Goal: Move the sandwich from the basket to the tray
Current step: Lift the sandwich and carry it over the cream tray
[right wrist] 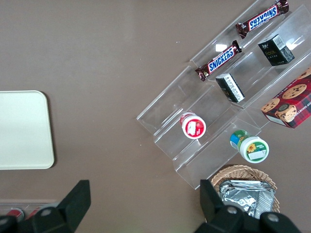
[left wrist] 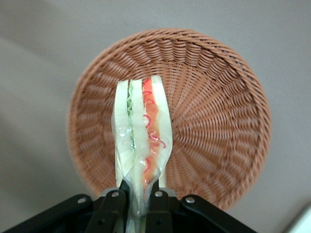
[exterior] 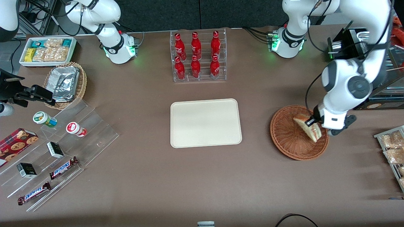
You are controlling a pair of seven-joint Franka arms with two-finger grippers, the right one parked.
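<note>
The sandwich is a clear-wrapped white-bread wedge with pink-red and green filling. My left gripper is shut on one end of it and holds it above the reddish-brown wicker basket at the working arm's end of the table. In the left wrist view the fingers pinch the sandwich, which hangs over the basket; the basket holds nothing else. The cream-beige tray lies bare at the table's middle and also shows in the right wrist view.
A clear rack of red bottles stands farther from the front camera than the tray. Snack packets on a wire rack lie beside the basket at the table's edge. A tan basket of foil packs and a clear stepped display are toward the parked arm's end.
</note>
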